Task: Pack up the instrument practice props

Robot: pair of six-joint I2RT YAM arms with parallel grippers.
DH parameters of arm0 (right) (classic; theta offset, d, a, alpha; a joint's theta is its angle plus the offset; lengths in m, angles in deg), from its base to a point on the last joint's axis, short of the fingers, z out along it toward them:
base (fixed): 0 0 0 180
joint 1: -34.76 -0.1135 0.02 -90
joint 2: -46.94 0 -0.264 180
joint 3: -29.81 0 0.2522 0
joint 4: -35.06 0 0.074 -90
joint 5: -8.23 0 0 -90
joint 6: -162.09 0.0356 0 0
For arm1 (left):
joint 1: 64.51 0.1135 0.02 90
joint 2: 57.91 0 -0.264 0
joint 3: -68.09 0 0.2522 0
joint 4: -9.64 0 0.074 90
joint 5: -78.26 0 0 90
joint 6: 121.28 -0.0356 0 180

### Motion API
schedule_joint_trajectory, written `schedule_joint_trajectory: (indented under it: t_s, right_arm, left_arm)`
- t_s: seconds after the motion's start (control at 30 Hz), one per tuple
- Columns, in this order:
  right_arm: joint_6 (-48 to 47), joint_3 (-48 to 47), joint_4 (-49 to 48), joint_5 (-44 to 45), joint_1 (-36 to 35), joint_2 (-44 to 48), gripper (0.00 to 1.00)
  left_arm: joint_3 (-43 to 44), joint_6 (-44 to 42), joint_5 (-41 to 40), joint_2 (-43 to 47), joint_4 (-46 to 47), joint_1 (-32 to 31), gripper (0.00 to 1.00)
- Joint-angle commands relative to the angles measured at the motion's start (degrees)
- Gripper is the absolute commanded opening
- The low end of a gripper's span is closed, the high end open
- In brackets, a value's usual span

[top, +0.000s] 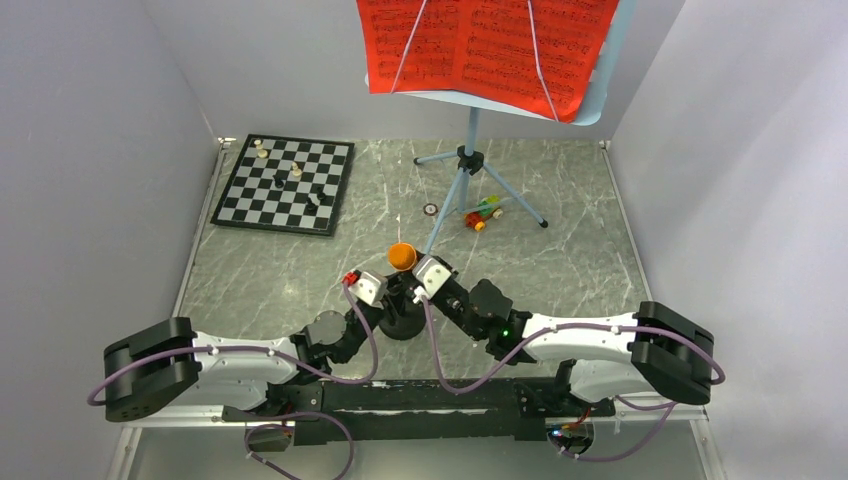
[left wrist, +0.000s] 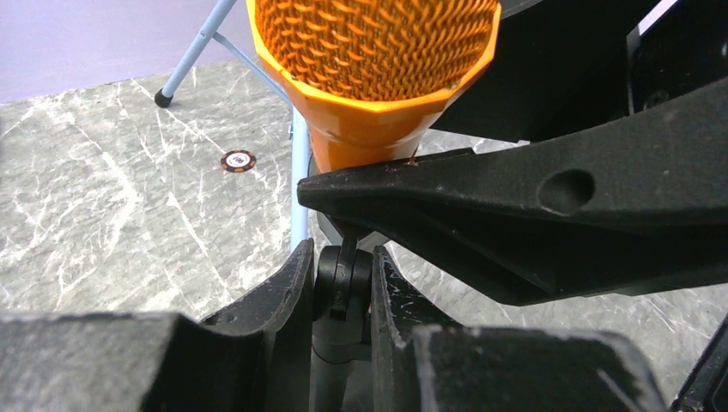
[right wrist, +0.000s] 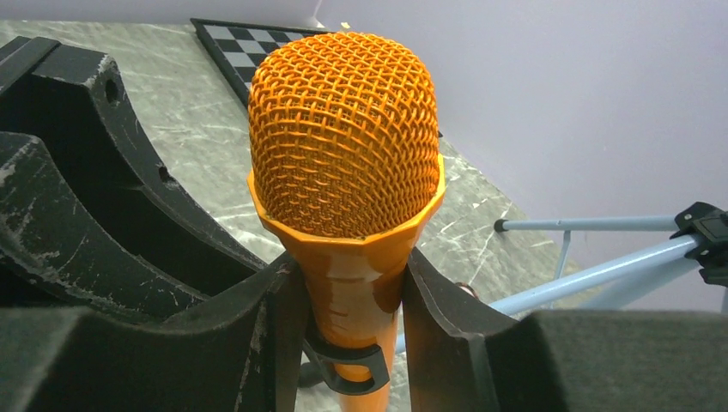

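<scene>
Standing by the near edge of the bench, between the arms, the orange microphone is clamped at its handle by the right pincer. The black stand beneath is clamped at its neck by the left pincer. If the microphone is pulled askew, it could be jammed in the clip and the stand tipped or dragged.

White arm shells; purple cables; scuffed black pincer fingers
</scene>
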Motion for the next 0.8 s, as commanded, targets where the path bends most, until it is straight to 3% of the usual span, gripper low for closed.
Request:
schedule_joint_trajectory:
  t_s: [0.0, 0.77]
  right_arm:
    - [-5.83, -3.62, -4.43, 14.5, 1.53, 4.6, 0.0]
    - [-1.91, -4.83, 3.94, 22.86, 1.55, 14.22, 0.0]
  left_arm:
    - [-4.16, 5.59, 0.26, -3.76, -13.42, -1.49, 0.0]
    - [-4.92, 5.63, 0.51, -6.83, -9.82, -1.93, 0.0]
